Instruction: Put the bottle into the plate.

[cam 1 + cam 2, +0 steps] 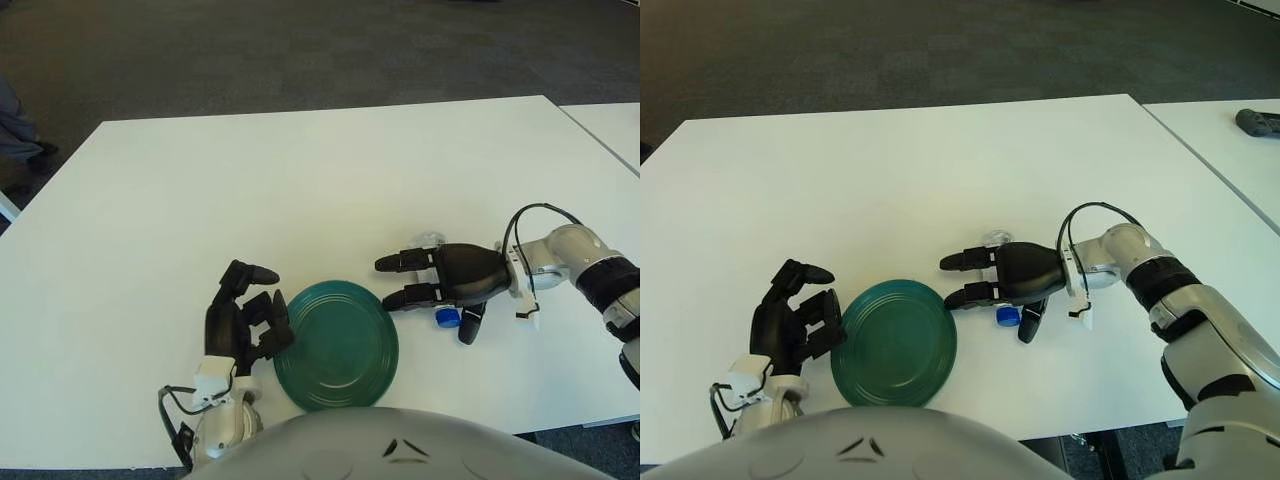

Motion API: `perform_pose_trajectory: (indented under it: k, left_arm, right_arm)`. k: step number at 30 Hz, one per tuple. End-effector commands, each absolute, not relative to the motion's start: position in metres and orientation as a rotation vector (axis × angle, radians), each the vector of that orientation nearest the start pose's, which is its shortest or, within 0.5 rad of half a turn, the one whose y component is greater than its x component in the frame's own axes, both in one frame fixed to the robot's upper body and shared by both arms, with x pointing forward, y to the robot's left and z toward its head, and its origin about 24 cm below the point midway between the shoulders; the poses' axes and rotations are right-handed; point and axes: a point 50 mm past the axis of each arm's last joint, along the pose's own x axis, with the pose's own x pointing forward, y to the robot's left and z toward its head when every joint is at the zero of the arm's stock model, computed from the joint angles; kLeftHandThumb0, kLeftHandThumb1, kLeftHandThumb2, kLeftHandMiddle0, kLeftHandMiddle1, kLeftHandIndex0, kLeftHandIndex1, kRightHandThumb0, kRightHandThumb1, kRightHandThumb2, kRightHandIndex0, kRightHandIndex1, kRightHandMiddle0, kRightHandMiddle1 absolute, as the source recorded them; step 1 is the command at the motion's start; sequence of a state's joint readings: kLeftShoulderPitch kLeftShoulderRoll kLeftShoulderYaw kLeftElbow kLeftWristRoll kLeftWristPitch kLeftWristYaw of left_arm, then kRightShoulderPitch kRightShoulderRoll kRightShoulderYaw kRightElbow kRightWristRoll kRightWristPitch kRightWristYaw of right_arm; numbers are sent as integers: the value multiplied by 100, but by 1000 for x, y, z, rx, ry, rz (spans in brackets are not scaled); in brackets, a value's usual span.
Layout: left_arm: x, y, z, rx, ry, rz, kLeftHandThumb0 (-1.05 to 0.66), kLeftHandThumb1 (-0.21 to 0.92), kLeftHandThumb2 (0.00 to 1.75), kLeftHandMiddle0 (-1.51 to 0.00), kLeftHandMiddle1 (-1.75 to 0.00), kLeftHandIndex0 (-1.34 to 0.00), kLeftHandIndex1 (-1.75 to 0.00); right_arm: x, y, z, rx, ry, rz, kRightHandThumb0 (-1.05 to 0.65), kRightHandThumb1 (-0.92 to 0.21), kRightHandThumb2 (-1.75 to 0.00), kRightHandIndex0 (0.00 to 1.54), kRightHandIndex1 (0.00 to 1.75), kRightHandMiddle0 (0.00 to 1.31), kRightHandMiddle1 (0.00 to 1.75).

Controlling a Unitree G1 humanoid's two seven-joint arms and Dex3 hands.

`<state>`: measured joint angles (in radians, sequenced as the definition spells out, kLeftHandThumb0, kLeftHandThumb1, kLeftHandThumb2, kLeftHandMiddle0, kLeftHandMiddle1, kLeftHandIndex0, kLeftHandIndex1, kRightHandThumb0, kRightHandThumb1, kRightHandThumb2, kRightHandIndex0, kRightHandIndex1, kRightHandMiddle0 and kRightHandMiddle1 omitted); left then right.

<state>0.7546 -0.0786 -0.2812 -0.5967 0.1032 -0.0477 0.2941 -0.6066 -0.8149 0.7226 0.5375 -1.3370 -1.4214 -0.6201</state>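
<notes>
A white table [300,180] fills most of the view, with dark carpet [300,50] beyond its far edge. A second white table [1230,150] stands just to the right, and a dark object [1262,122] lies on it near the edge of the right eye view; what it is cannot be told.

A green plate [340,345] sits near the front edge of the table, with nothing in it. The robot's grey body [400,445] covers the bottom of the views, just below the plate.

The left hand [243,320] is at the plate's left rim, its dark fingers curled and touching or nearly touching the edge. It holds nothing that can be seen.

The right hand [440,285] lies just to the right of the plate, close to the rim but apart from it. Two fingers [400,262] stretch toward the plate and the thumb [468,322] points down toward the table. The bottle [432,240] lies on its side under this hand, mostly hidden by the palm. Only a clear end shows above the fingers and the blue cap [446,318] below them, beside the thumb. The fingers lie over the bottle, loosely extended, and whether they actually grip it cannot be told. The bottle is on the table, outside the plate.

A black cable [525,225] loops over the right wrist.
</notes>
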Motion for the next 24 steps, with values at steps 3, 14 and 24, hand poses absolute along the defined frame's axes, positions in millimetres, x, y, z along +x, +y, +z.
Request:
perform_pose_trajectory:
  k: [3,14,24]
  left_arm:
    - [114,138,64,-48,32,297,-49,31,133,-131,-175,-62,-175]
    - [109,142,63,-34,-6,273,-48,35,128,-131,-175,-59,-175]
    - [106,146,62,-9,-15,272,-47,36,126,-131,-175,-58,-175]
  right_arm:
    - [222,-163,52,-1122,-1044,1522,-83,-92,-63,22,2,0,34]
    - [216,-157,47,-1056,-1044,1499,-75,-92,-53,25,2,0,45]
    - [215,-146,47,-966,-1036,1497,-76,-92,-55,27,100,3,119]
